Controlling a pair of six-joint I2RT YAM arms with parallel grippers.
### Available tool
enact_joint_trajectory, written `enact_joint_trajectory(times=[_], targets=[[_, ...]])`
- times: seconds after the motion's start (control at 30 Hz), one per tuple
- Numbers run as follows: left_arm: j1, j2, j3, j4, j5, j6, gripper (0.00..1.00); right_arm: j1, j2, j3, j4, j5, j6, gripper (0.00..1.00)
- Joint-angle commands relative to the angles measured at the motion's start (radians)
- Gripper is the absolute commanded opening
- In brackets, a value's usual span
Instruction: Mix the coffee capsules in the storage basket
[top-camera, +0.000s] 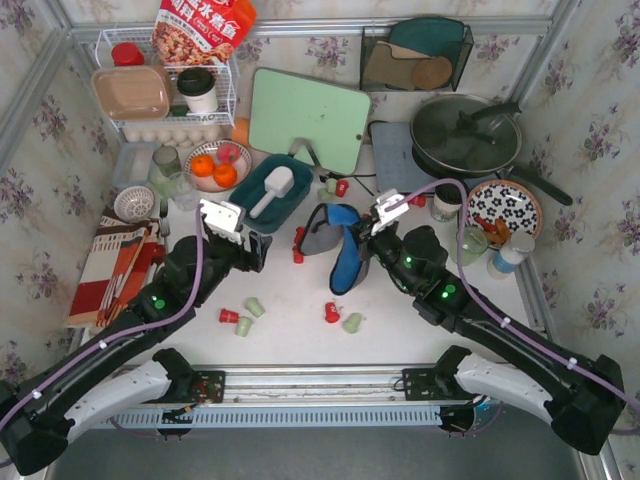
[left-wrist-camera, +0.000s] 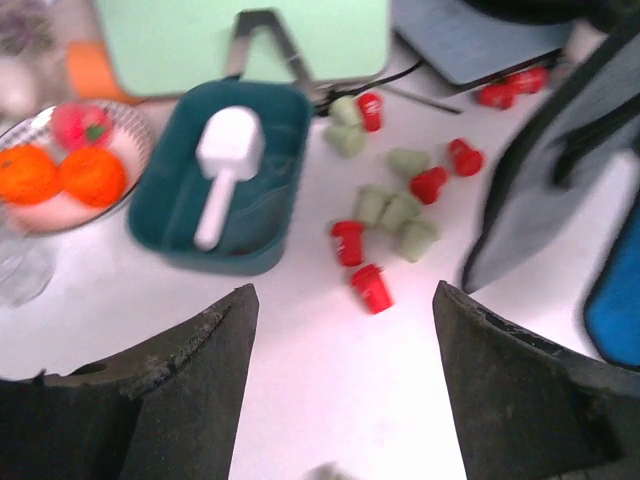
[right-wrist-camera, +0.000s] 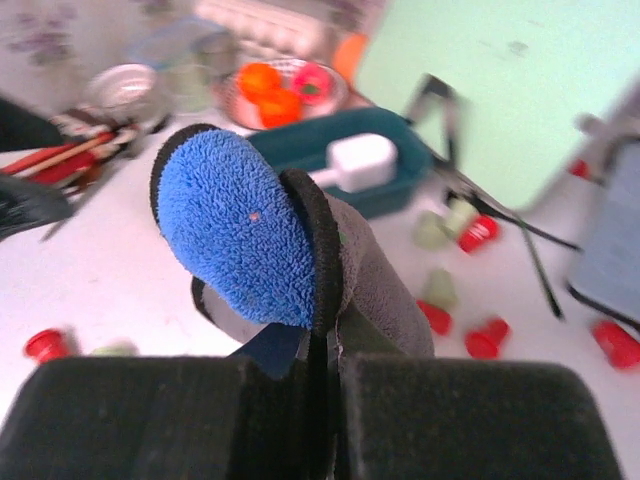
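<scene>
The teal storage basket (top-camera: 297, 190) sits behind the middle of the table with only a white scoop (top-camera: 272, 190) lying in it. Red and pale green coffee capsules (top-camera: 243, 318) lie scattered on the white table, some near the front (top-camera: 340, 317) and several right of the basket (left-wrist-camera: 400, 208). My left gripper (top-camera: 255, 250) hovers open and empty above the table, in front of the basket (left-wrist-camera: 215, 258). My right gripper (right-wrist-camera: 330, 370) is shut on the edge of a blue and grey cloth mitt (right-wrist-camera: 240, 230), lifted right of the basket (right-wrist-camera: 400, 195).
A bowl of oranges (top-camera: 215, 165) stands left of the basket, and a green cutting board (top-camera: 305, 120) behind it. A lidded pan (top-camera: 465, 135), a patterned plate (top-camera: 505, 210) and cups are on the right. A striped cloth with chopsticks (top-camera: 115, 270) lies at the left.
</scene>
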Motion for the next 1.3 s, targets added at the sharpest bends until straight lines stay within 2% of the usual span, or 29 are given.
enact_joint_trajectory(times=[0.0, 0.13, 0.3, 0.47, 0.6, 0.7, 0.83, 0.97, 1.13, 1.27], targets=[[0.001, -0.013, -0.026, -0.034, -0.240, -0.044, 0.73, 0.000, -0.059, 0.056, -0.252, 0.370, 0.090, 0.00], [0.001, 0.005, -0.065, -0.021, -0.353, -0.038, 0.74, 0.000, -0.122, 0.135, -0.456, 0.583, 0.161, 0.00], [0.001, 0.057, -0.032, -0.074, -0.414, -0.077, 0.73, 0.000, -0.157, 0.303, -0.895, 0.800, 0.396, 0.00], [0.001, 0.085, -0.026, -0.080, -0.395, -0.098, 0.73, 0.000, -0.241, 0.352, -1.208, 0.916, 0.641, 0.00], [0.001, 0.087, -0.020, -0.093, -0.379, -0.113, 0.73, -0.001, -0.387, 0.364, -1.393, 0.921, 0.870, 0.00], [0.001, 0.073, -0.023, -0.097, -0.372, -0.120, 0.73, -0.001, -0.493, 0.377, -1.486, 0.912, 1.013, 0.00], [0.001, 0.052, -0.030, -0.095, -0.359, -0.130, 0.72, 0.000, -0.548, 0.391, -1.570, 0.939, 1.101, 0.00], [0.001, 0.038, -0.033, -0.096, -0.355, -0.137, 0.72, 0.000, -0.528, 0.369, -1.638, 0.992, 1.197, 0.00], [0.001, 0.016, -0.037, -0.100, -0.357, -0.140, 0.72, 0.000, -0.472, 0.232, -1.640, 1.014, 1.314, 0.00], [0.001, 0.003, -0.045, -0.097, -0.354, -0.146, 0.72, -0.002, -0.404, 0.231, -1.640, 1.032, 1.337, 0.00]])
